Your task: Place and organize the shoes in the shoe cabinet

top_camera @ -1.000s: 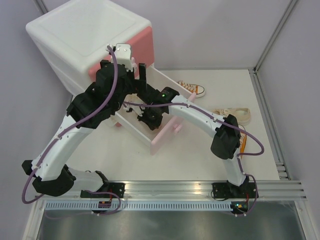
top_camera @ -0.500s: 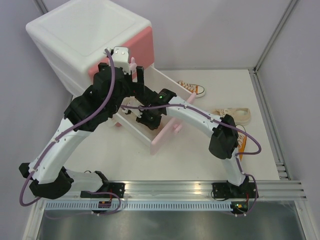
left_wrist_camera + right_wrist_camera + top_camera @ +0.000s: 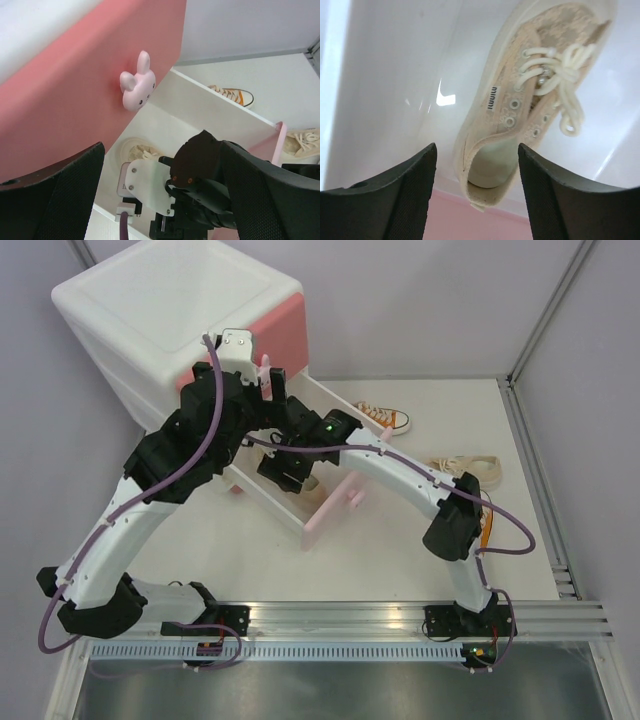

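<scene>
Right gripper (image 3: 476, 150) is spread wide and holding nothing. One cream shoe (image 3: 520, 100) lies free under it on the white floor of the open lower drawer (image 3: 345, 402), mid-frame in the top view. In the wrist view it lies diagonally, toe to the upper right, heel toward the pink front at the bottom.

Left gripper (image 3: 165, 150) is also spread and empty, up by the shoe cabinet (image 3: 170, 300) at upper left, just below the bunny knob (image 3: 137, 82).

The rest are still out on the table:
- Orange shoe (image 3: 385, 418) sits just behind the drawer's far wall.
- Second cream shoe (image 3: 470, 468) is at mid-right.
- An orange sliver (image 3: 486, 532) shows beside the right arm's elbow, probably the fourth shoe, mostly hidden.

Handling, my read: these are light, with a soft canvas upper that will collapse under a pinch and a stiffer rubber sole. Grip across the sole edge or the heel collar, not the laces, which are loose and likely to snag a finger. The drawer plastic looks glossy, so a shoe may slide if nudged.

Writing: small dark print on the side of the cream shoe in the drawer reads roughly "minmi", though I'm not certain. No other text is legible.
</scene>
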`<state>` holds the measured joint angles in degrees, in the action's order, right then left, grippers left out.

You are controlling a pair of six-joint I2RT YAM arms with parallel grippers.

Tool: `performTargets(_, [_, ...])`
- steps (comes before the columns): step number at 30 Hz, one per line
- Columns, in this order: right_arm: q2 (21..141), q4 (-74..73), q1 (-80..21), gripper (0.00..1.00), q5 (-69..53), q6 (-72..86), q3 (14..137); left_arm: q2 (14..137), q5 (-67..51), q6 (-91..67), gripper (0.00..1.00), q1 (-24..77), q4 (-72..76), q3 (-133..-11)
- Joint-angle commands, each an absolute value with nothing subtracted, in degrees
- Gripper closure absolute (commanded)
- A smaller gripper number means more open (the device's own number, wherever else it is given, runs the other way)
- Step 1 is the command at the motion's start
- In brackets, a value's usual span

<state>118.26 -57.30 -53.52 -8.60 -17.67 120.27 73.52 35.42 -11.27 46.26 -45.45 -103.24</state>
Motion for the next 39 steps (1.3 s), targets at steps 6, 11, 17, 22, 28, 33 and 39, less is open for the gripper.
performTargets(6, [107.9,-50.4,-52.5,0.25,-1.9,-13.4,124.1,74.0,35.0,-10.4,0.02,46.4,-42.1,-107.7])
performTargets(11, [101.9,-51.2,-49.0,0.23,2.7,-12.7,121.6,75.1,34.9,-10.4,0.01,46.4,-40.0,-109.1])
performTargets(17, [92.5,-51.2,-43.6,0.22,8.8,-12.1,110.4,75.4,35.3,-9.8,0.01,46.4,-37.4,-109.3])
performTargets(22, [85.5,-50.8,-37.1,0.21,13.8,-9.5,99.6,75.2,35.0,-9.6,0.0,46.4,-36.6,-109.4])
performTargets(28, [82.8,-55.5,-27.2,0.2,16.9,-6.9,93.3,72.0,34.9,-10.6,0.0,46.3,-36.3,-103.8])
performTargets(33, [82.2,-55.5,-19.8,0.2,17.7,-5.2,85.2,67.6,33.4,-12.8,0.0,46.4,-35.6,-97.3])
performTargets(39, [82.7,-52.4,-7.9,0.21,8.9,-6.7,79.0,62.2,33.0,-13.5,0.0,46.4,-35.9,-89.7])
